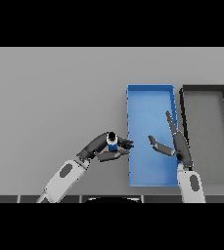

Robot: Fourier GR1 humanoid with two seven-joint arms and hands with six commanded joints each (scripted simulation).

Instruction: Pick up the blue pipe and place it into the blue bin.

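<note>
- L hand [100, 149] curled round blue pipe [112, 143], just off blue bin [150, 93] left wall.
- R hand [174, 141] fingers spread wide, over bin's right side.
- Dark bin [205, 89] beside, at table [55, 97] right edge.

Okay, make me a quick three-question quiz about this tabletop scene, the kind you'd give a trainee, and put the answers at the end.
1. True or false: the blue pipe already lies inside the blue bin.
2. Which hand holds the blue pipe? A) the left hand B) the right hand C) neither
3. Fill in: the container to the right of the blue bin is the ______ bin.

Key:
1. False. The pipe is just outside the bin's left wall, over the grey table.
2. A. The left hand's fingers are curled round it; the right hand is open over the blue bin.
3. Black.
</note>
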